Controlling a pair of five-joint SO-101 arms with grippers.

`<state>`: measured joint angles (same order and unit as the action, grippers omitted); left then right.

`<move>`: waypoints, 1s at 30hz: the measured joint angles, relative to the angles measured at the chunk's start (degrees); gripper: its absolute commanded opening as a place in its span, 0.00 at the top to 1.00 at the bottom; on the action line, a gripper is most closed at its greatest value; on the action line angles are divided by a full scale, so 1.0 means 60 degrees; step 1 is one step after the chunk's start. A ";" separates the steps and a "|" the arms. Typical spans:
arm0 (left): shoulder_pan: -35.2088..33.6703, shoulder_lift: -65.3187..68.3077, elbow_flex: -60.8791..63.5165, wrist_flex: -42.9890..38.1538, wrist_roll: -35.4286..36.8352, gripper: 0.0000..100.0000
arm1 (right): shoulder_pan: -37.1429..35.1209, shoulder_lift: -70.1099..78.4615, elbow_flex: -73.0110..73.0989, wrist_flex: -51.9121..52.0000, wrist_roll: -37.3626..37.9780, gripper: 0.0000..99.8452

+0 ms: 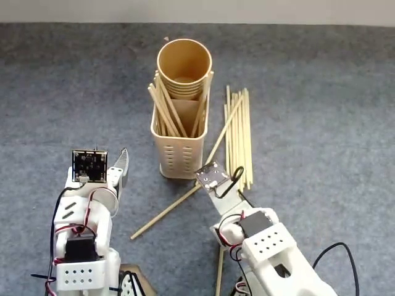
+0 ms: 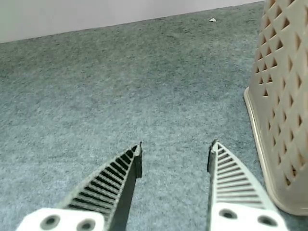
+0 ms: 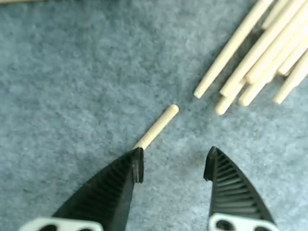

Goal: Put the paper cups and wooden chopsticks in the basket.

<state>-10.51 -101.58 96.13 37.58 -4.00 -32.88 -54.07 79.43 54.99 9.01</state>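
High view had the basket (image 1: 178, 148) standing upright mid-tabletop (image 1: 321, 80), a grey, carpet-like surface. Stacked paper cups (image 1: 184, 65) sat nested in its far end, mouths up. Basket chopsticks (image 1: 166, 111) leaned inside it, in front of the cups. Loose chopsticks (image 1: 237, 132) lay flat in a rough bundle just beside the basket, on the right arm's side. Single chopstick (image 1: 163, 214) lay diagonal on the tabletop in front of the basket, between the two arms, one end by the right arm's wrist. One more stick (image 1: 219, 277) poked out near the right arm's base, partly hidden.

Left wrist view: left gripper (image 2: 175, 144) had its fingers spread fairly wide, nothing between them, bare tabletop below and ahead. The basket (image 2: 284, 96) wall stood near the gripper, not touching it. In the high view one finger (image 1: 122, 163) of this arm showed beside the basket's near corner.

Right wrist view: right gripper (image 3: 175, 151) was also spread apart, holding nothing. The partly hidden stick near the right arm's base ran out from behind one fingertip; contact couldn't be told. Ends of the loose chopsticks (image 3: 255, 67) lay near, ahead of the fingers and apart from them.
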 measured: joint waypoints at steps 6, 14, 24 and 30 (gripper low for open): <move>0.0000 0.0000 0.0000 0.0000 0.0000 0.75 | -0.0015 -0.0117 0.0000 0.0000 -0.1392 0.91; 0.0000 0.0000 0.0000 0.0000 0.0000 0.75 | -0.0835 -0.0103 -0.0161 -0.0161 -0.2418 0.91; 0.0000 0.0000 0.0000 0.0000 0.0000 0.75 | -0.0879 -0.0117 0.0337 -0.0733 -0.2344 0.94; 0.0000 0.0000 0.0000 0.0000 0.0000 0.75 | -0.0190 -0.0117 0.0337 -0.0733 -0.2344 1.00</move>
<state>-10.51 -101.58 96.13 37.58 -4.00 -34.02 -54.77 81.45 50.59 -5.05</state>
